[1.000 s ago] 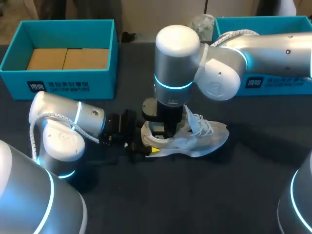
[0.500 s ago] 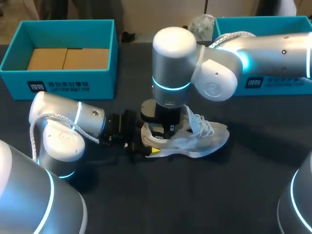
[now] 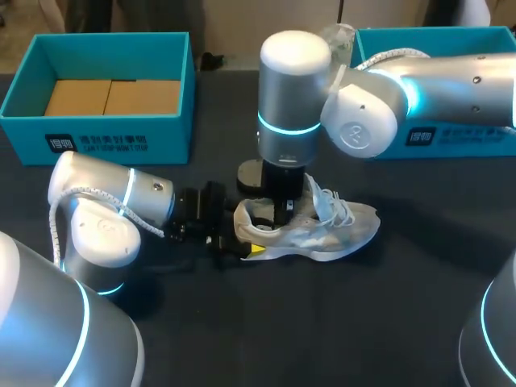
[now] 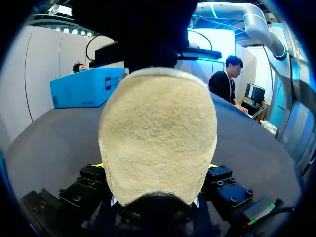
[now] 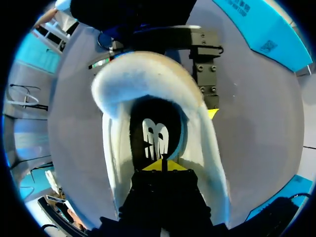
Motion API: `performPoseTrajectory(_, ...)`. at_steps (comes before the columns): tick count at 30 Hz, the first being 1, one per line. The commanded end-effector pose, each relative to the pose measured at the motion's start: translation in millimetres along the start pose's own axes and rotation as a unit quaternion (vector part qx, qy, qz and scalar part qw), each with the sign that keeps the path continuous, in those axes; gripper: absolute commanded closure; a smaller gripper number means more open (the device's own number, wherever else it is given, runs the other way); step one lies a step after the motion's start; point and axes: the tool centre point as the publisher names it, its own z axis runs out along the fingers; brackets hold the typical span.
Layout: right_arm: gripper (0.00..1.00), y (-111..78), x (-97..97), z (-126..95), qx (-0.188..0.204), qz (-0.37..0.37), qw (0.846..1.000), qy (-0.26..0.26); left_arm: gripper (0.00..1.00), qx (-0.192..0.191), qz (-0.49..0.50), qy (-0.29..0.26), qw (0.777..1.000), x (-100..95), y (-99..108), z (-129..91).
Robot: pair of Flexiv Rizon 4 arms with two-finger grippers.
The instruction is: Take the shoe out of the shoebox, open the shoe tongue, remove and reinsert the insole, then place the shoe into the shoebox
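Dark table (image 3: 403, 322), with two teal boxes at the far edge: left shoebox (image 3: 121, 137) and right shoebox (image 3: 484, 141), both well apart from the work. The white shoe (image 3: 339, 230) lies out of the box at table centre, toe toward my right. Left gripper (image 3: 232, 239) is clamped on the heel from both sides. Right gripper (image 5: 163, 165) points straight down over the collar, yellow tips pressed together just above the insole (image 5: 155, 136), which sits inside the shoe. Risk: if the tips hold no insole edge, a lift comes up empty. If the heel clamp is weak, the shoe rises too. Unclear: whether anything is pinched between the right tips. The left fingertips are mostly hidden behind the heel, and the right arm screens the tongue.
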Motion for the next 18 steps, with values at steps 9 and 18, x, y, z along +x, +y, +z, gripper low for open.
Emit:
performPoseTrajectory(9, 1.00, -19.8, -4.9, -32, -0.012, 0.023, 0.999, -0.030, 1.00, -0.001, 0.000, 0.000, 1.000, 0.5, 2, 2)
performPoseTrajectory(18, 1.00, -28.6, -12.4, -43, -0.011, 0.039, 0.998, -0.053, 1.00, -0.001, 0.000, 0.000, 1.000, 0.5, 2, 2)
